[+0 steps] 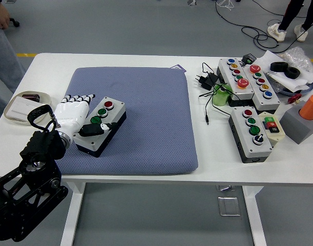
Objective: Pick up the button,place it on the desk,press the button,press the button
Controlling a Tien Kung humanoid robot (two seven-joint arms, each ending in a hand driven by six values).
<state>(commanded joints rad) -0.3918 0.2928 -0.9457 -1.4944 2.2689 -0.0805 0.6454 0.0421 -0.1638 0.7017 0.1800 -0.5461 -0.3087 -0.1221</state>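
Note:
A grey button box [107,120] with a red button, two green buttons and a black-sided base lies at an angle on the left half of the blue-grey mat [146,113]. My left hand [87,120], white with black fingertips, lies against the box's near left end. Its fingers [78,98] stretch out along the box's left side. Its black thumb [97,129] reaches across the box's near end and hides the knob there. The hand is spread and does not close around the box. The right arm is out of view.
Several other button boxes [251,132] and cables [210,82] crowd the table's right side, beside an orange cylinder on a grey block [305,120]. A small tray [23,107] sits at the left edge. A person [0,31] stands at the far left.

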